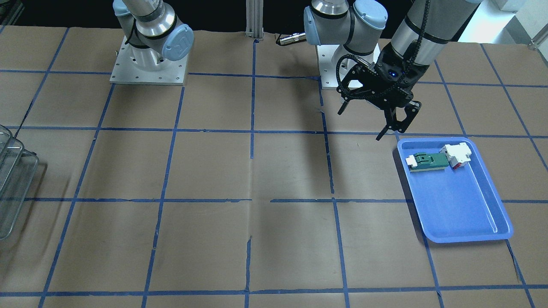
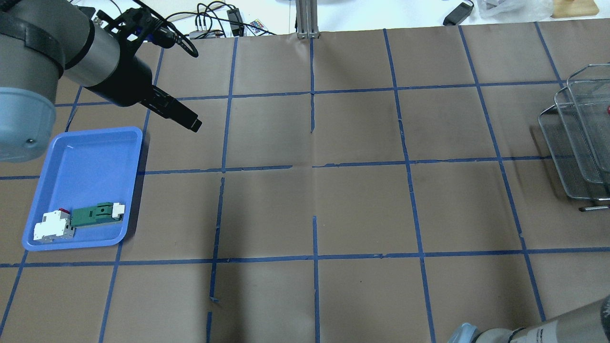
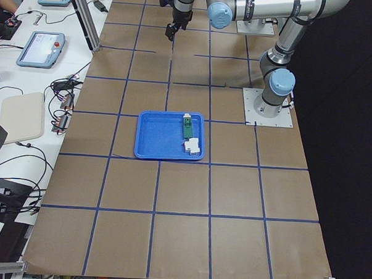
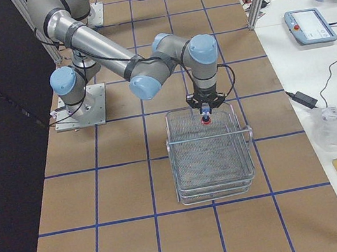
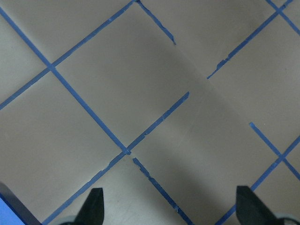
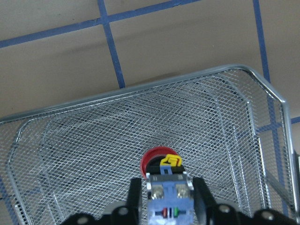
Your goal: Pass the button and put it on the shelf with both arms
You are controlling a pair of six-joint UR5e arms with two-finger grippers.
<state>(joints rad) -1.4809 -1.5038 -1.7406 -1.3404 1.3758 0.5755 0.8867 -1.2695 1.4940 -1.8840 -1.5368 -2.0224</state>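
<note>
My right gripper (image 6: 168,202) is opening around the button (image 6: 165,174), its fingers on either side of the clear block body. The red cap points down over the mesh of the shelf (image 6: 89,140). In the exterior right view the gripper (image 4: 204,109) opens around the button (image 4: 206,119) just above the back of the top basket of the shelf (image 4: 212,164). My left gripper (image 1: 364,120) is open and empty. It hangs above the table beside the far corner of the blue tray (image 1: 464,207). The left wrist view shows its two fingertips (image 5: 93,206) wide apart over bare paper.
The blue tray (image 2: 83,162) holds a white block with a red side (image 1: 457,155) and a flat green piece with a white end (image 1: 426,161). The shelf (image 2: 579,133) stands at the table's right end. Blue tape lines grid the brown paper.
</note>
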